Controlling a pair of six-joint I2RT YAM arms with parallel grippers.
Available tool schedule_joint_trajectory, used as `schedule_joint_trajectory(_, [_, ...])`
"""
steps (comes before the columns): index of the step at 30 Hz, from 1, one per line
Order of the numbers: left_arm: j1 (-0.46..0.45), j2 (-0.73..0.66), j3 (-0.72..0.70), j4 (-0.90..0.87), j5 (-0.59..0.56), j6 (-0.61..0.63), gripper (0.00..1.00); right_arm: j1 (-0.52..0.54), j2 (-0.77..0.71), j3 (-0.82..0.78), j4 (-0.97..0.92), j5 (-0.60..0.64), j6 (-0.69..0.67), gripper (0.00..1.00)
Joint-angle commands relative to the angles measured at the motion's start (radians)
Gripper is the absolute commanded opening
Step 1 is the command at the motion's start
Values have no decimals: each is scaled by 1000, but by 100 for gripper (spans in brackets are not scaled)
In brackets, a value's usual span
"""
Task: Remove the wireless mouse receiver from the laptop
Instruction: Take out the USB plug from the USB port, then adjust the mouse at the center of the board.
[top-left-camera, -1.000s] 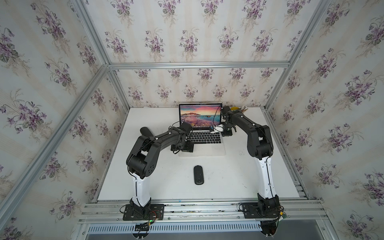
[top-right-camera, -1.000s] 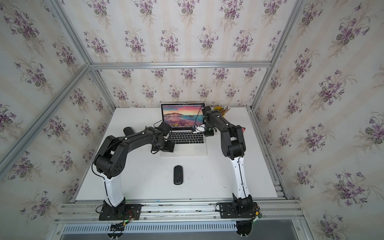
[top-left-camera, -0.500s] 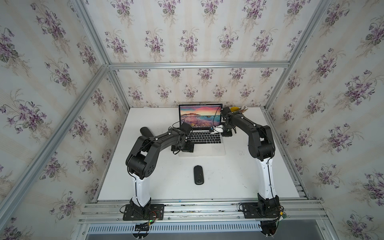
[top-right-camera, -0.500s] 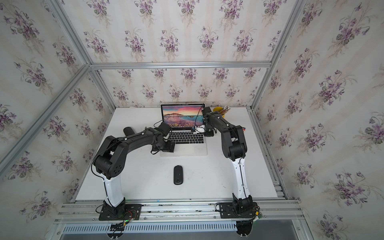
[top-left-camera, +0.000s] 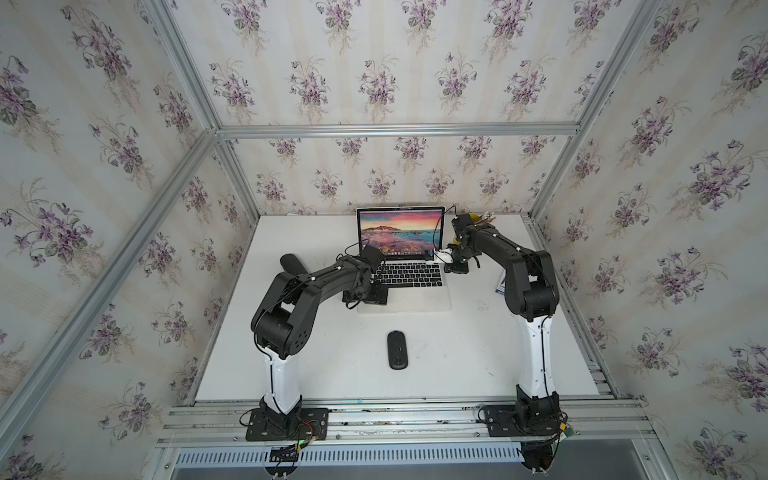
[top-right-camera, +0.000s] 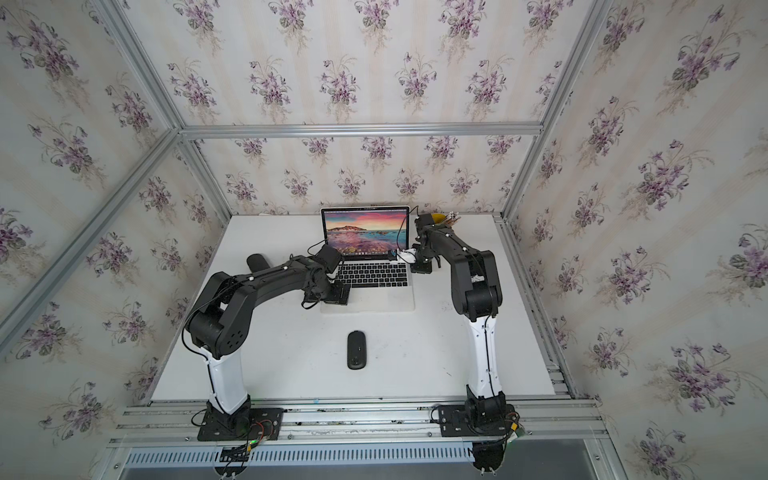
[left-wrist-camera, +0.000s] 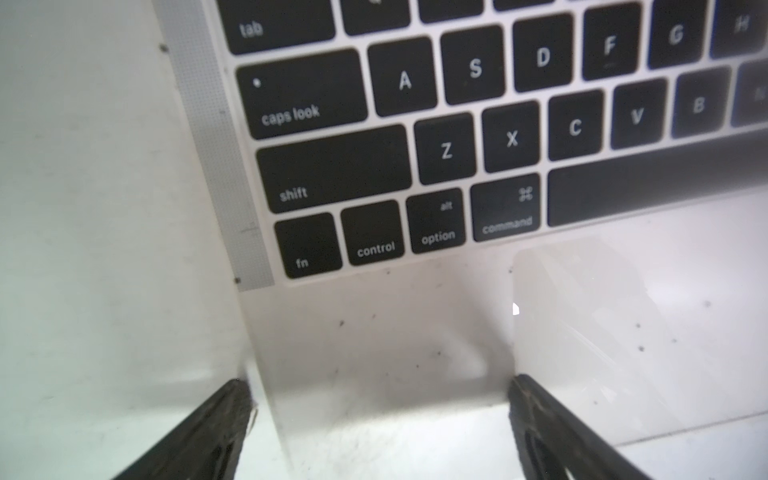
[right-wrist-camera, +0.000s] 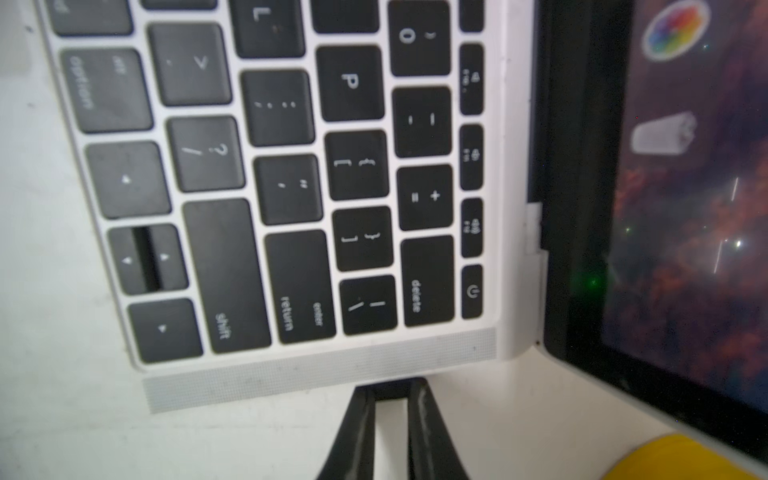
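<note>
Black fingers (left-wrist-camera: 224, 419) of the left gripper (left-wrist-camera: 380, 395) are seen spread wide over the near left corner of the laptop (left-wrist-camera: 374, 332). One tip is set at the casing's outer edge, the other at the border of the trackpad (left-wrist-camera: 623, 324). Whether any downward pressure is applied cannot be told. If none is, the laptop could be dragged sideways across the white table (top-left-camera: 457, 353) when the pull comes, and the plug would not be freed.

Further right, past the keyboard, the right gripper (right-wrist-camera: 392, 395) is narrowed almost fully onto the wireless mouse receiver (right-wrist-camera: 392, 390). This tiny black stub is pinched between the tips, just ahead of the fingers, and lies flush against the laptop's side edge. So little of it is offered that the grip could slide off. A pull angled away from the port's axis could jam or bend the plug. The tilted screen (right-wrist-camera: 685, 208) stands close beside this gripper and could be knocked by the wrist.

How deep the stub sits in the port cannot be made out. In both top views it is hidden behind the right gripper. A yellow object (right-wrist-camera: 681, 457) beside that gripper is cut off by the frame and cannot be identified.
</note>
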Motion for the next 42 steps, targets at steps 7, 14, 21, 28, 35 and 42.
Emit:
schedule_joint_trajectory(7, [-1, 32, -19, -140, -85, 18, 99, -30, 11, -21, -37, 113, -9, 0])
schedule_joint_trajectory(14, [-1, 34, -17, -140, -88, 19, 99, -40, -3, -28, -29, 168, -9, 0])
schedule_joint_trajectory(21, [-2, 3, -23, -120, -81, 16, 99, -40, -43, -67, -1, 147, -1, 0])
schedule_joint_trajectory(28, [-12, -141, -35, -74, -117, 32, 99, -28, -222, -213, 86, 64, 50, 0])
schedule_joint_trajectory(35, [-25, -308, -78, -40, -147, 32, 99, 80, -511, -428, 176, 68, 154, 0])
schedule_joint_trajectory(42, [-25, -498, -224, -20, -235, -45, 99, 366, -751, -685, 287, 135, 272, 0])
